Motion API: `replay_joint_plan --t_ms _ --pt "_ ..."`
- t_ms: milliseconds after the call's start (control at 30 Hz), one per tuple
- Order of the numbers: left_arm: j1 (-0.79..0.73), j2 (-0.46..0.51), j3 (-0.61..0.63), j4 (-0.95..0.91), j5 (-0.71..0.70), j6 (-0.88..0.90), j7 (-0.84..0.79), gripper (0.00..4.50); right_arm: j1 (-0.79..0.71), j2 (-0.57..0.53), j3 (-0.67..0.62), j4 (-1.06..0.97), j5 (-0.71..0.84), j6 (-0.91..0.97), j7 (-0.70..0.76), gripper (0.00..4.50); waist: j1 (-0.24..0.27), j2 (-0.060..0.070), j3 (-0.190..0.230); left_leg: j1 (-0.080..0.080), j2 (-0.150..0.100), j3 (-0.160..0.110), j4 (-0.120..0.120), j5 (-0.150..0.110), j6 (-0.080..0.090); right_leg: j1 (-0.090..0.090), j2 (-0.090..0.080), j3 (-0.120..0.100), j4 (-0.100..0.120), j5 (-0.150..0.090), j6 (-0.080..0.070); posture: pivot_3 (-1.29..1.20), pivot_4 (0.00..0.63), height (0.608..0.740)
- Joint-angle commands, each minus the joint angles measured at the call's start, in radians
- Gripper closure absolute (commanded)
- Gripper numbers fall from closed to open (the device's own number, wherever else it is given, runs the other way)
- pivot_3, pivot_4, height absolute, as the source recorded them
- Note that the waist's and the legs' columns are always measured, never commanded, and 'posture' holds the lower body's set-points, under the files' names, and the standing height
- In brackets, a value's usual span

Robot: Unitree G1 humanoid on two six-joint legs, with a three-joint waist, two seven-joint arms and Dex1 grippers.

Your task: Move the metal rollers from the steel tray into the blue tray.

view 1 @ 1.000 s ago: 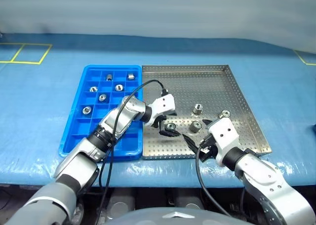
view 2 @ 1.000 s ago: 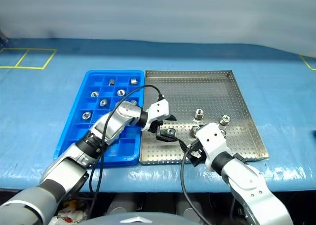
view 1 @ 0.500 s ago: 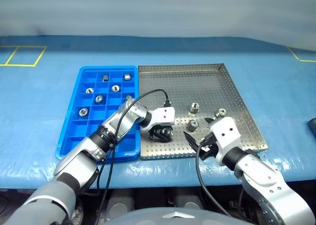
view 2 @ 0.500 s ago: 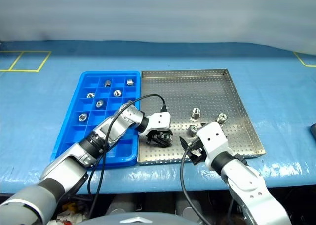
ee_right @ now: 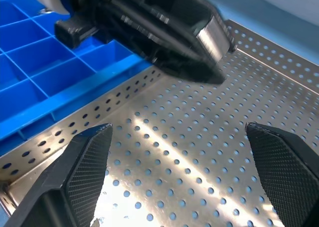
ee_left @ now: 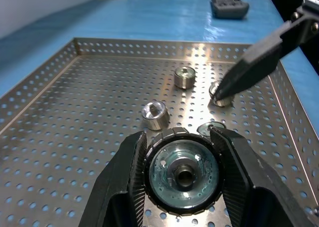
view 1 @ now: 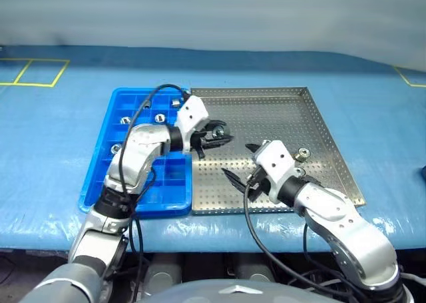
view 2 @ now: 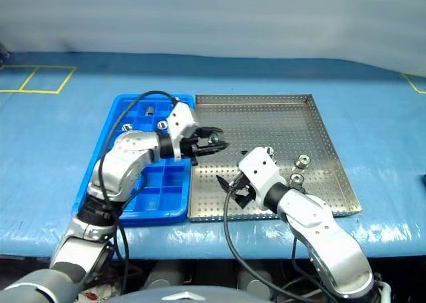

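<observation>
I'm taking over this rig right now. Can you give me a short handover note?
Left gripper: shut on one shiny silver metal roller, lifted above the perforated steel tray, near the bright blue compartment tray.
Right gripper: open, empty, low over the steel tray.
Done: several rollers already sit in blue tray compartments.
Left: place the held roller, then move the rollers still in the steel tray, four in the left wrist view.

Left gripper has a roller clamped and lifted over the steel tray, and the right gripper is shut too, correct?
Not quite. The left gripper does clamp a metal roller above the steel tray, but the right gripper is open: the right wrist view shows its fingers spread wide apart over the perforated floor with nothing between them.
</observation>
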Motion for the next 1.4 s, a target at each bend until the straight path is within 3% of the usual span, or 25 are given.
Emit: replay_joint_plan --t_ms 33,300,567,867,1400 --pt "0.089 0.012 0.110 -0.180 -0.021 0.055 0.135 2.79 -0.085 -0.001 0.050 0.040 0.008 -0.044 0.056 0.00 0.011 0.000 0.000 0.000 0.000 0.000 0.000 0.000 0.000 0.000 0.000 0.000 0.000 0.000 0.000 0.22 0.150 0.740" --pt "0.340 0.032 0.246 -0.428 0.002 0.174 0.375 2.79 -0.202 0.008 0.136 0.152 0.003 -0.109 0.157 0.00 0.082 -0.001 0.001 0.000 -0.001 -0.002 0.000 0.000 0.000 0.001 -0.002 -0.002 -0.001 0.001 -0.002 0.35 0.150 0.740" --pt "0.469 0.084 0.259 -0.477 0.030 0.224 0.466 2.79 -0.232 0.023 0.169 0.200 -0.001 -0.145 0.201 0.00 0.133 -0.001 0.001 0.000 -0.001 -0.004 0.000 0.000 0.000 0.001 -0.002 -0.004 -0.001 -0.003 -0.008 0.37 0.150 0.740" --pt "0.487 0.070 0.243 -0.420 0.010 0.256 0.510 2.79 -0.223 0.028 0.176 0.193 -0.008 -0.148 0.209 0.00 0.156 -0.001 0.001 -0.001 -0.001 -0.004 0.000 0.000 -0.001 0.001 -0.002 -0.005 -0.001 -0.003 -0.010 0.37 0.150 0.740" --pt "0.416 0.075 0.169 -0.325 -0.024 0.245 0.463 2.79 -0.162 0.033 0.149 0.143 -0.016 -0.119 0.147 0.00 0.141 0.000 0.001 -0.001 -0.001 -0.004 -0.001 0.000 -0.001 0.001 -0.003 -0.006 -0.001 -0.004 -0.011 0.28 0.150 0.740"
